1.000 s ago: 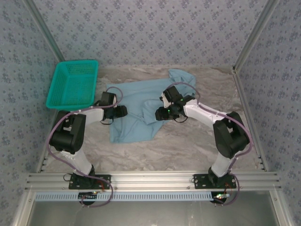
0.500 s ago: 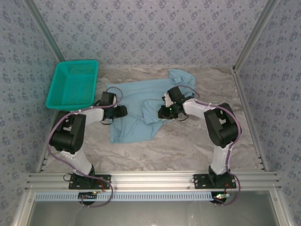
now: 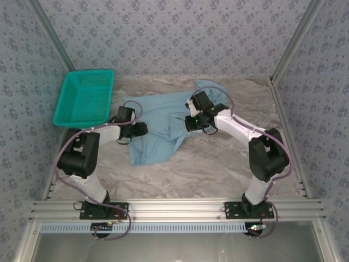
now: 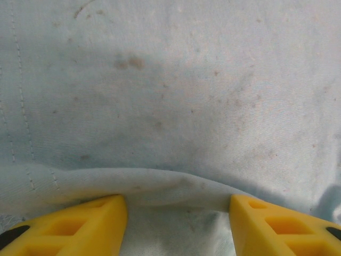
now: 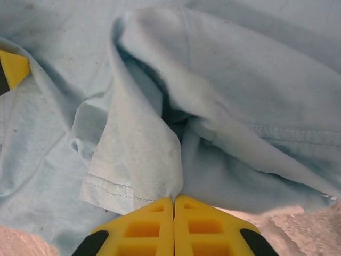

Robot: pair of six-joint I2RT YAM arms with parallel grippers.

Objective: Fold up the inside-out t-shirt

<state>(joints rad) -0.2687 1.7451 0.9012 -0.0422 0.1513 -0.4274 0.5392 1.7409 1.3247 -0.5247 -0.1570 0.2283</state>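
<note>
Where the marbled bench [image 3: 218, 164] is widest, the inside-out t-shirt [image 3: 158, 117] lies rumpled across its middle, one sleeve reaching toward the far right and a narrower tail trailing toward the near left. The right pincer [image 3: 188, 124] sits over the shirt's right half. In its wrist view the pincer [image 5: 174, 201] has both yellow fingers pressed flat together, nipping a stitched hem corner of the shirt [image 5: 133, 154]. Cloth bunches into a raised fold just beyond the tips, and a deep shadowed pocket opens behind it.

The left pincer [image 3: 143, 129] rests at the shirt's left edge. Seen from its wrist, the pincer [image 4: 178, 213] stands about half open, its fingers [image 4: 96, 224] well apart. A rolled edge of the shirt [image 4: 176, 106] lies across the gap, behind both tips, with no squeeze on it.

A teal mesh basket [image 3: 84, 101] sits in the far left corner, near the shirt's left sleeve but apart from it. The left arm's wrist and a loop of purple cable [image 3: 133, 109] lie between them. The right forearm [image 3: 234, 128] crosses the bench from the near right, covering some of the shirt's right side. Patterned walls [image 3: 174, 38] close the space on three sides, and an aluminium rail [image 3: 174, 207] runs along the near edge.
</note>
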